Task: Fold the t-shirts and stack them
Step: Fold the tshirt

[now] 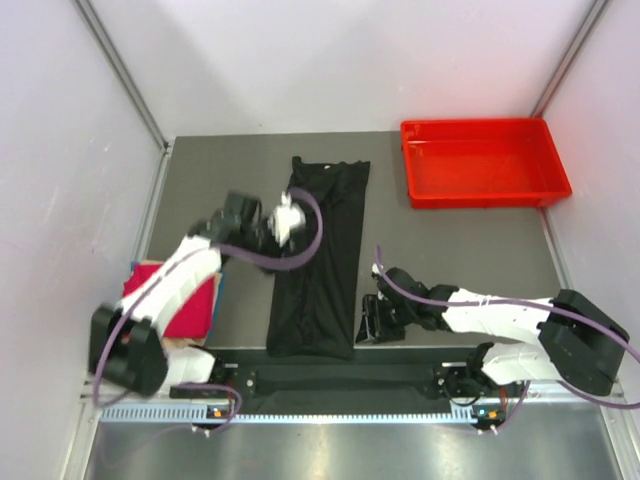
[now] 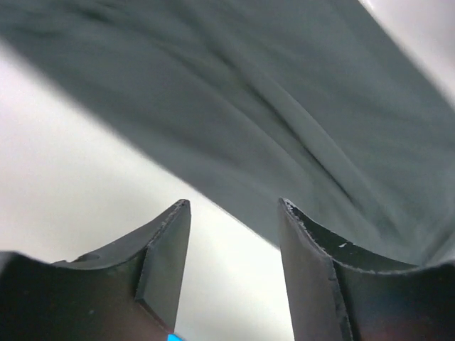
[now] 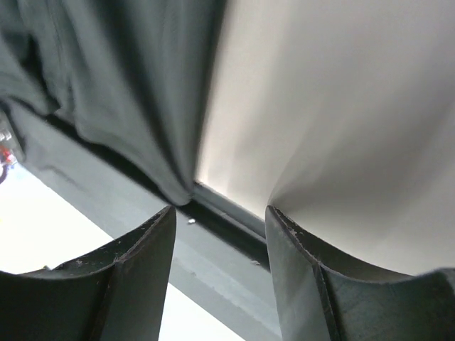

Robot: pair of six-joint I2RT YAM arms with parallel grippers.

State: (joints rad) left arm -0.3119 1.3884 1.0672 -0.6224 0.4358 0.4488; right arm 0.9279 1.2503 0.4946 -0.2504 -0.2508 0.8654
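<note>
Left arm reaches in from the near-left corner, left gripper (image 1: pixel 288 220) spread empty at the black t-shirt (image 1: pixel 322 285); right arm crouches along the near edge, right gripper (image 1: pixel 372 321) likewise spread.

Red plastic tray (image 1: pixel 478 125) sits in the far right corner of the grey bench (image 1: pixel 450 250), long side running left to right, close to the back wall. White wall panels (image 1: pixel 340 60) box the bench in on three sides, with aluminium posts (image 1: pixel 120 70) in the far corners. The near edge has a black bar (image 1: pixel 330 378) and a silver toothed rail (image 1: pixel 350 413) just in front of it.
</note>
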